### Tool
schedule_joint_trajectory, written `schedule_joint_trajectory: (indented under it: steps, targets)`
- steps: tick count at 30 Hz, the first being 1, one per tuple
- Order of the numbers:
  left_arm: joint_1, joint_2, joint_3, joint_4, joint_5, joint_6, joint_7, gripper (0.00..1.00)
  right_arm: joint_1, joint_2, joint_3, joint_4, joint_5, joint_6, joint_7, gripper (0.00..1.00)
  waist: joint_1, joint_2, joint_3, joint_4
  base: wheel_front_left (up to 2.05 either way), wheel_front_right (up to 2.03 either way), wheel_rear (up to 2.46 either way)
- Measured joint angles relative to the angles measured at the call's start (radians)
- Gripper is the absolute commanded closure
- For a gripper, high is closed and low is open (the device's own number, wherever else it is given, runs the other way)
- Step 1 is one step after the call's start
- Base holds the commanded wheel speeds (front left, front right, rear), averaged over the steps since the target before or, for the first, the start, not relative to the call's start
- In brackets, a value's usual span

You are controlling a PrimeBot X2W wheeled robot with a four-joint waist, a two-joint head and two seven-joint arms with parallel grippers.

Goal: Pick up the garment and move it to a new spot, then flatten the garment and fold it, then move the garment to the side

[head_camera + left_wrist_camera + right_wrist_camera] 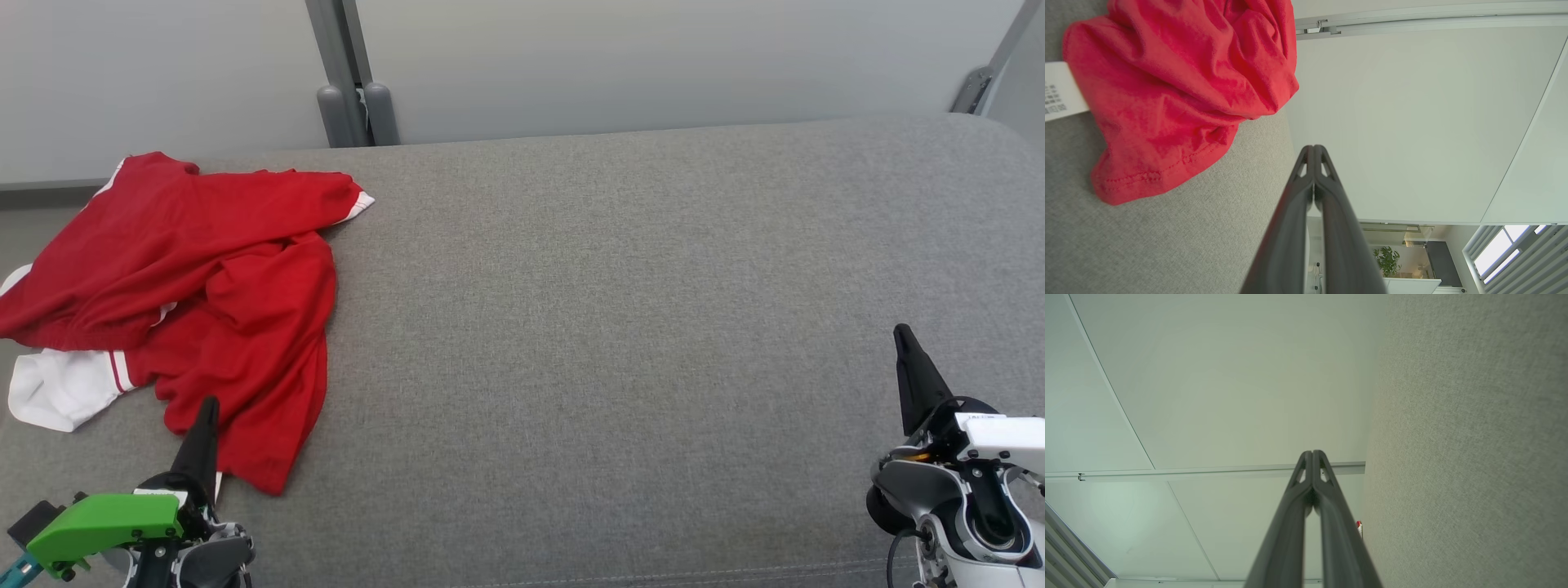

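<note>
Nearest, lower left of the head view: left gripper (209,407), with a green housing (106,521) at its wrist. Its 2 dark fingers are pressed together along their length, with nothing between them. From its own wrist camera the closed tips stand beside the near hem of the garment (1180,90), and a strip of bare upholstery separates them from the cloth.

Lower right of the head view: right gripper (901,331), well apart from the garment. Its 2 fingers meet tip to tip and are empty, with bare grey upholstery beside them.

Entry, garment — 1 red top with white trim, crumpled and partly doubled over itself. It lies at the left end of the grey cushion (620,327), and its left edge runs out of the head view.
- Long axis: roughly far to near, from the cushion's far left edge down to a hem lobe just right of the left gripper's fingers. That lobe points toward the robot.
- 1 sleeve-like fold ending in a white band (359,202) points right along the far side.
- 1 white panel with red stripes (61,390) sticks out at the near left.
- 1 white printed label (1059,92) shows beside the red cloth in the left wrist view.

Backdrop — pale wall panels (653,57) behind the cushion, and 2 grey rounded posts (357,113) at its far edge.
</note>
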Motion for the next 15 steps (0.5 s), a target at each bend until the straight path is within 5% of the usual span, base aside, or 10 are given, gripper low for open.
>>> schedule_joint_trajectory:
  steps: [15]
  targets:
    - [0.0, -0.001, 0.001, 0.0, 0.0, 0.0, 0.0, 1.0, 0.0, 0.0, 0.0, 0.0, 0.0, 0.0, 0.0, 1.0, 0.0, 0.0, 0.0, 0.0, 0.0, 0.0, 0.0]
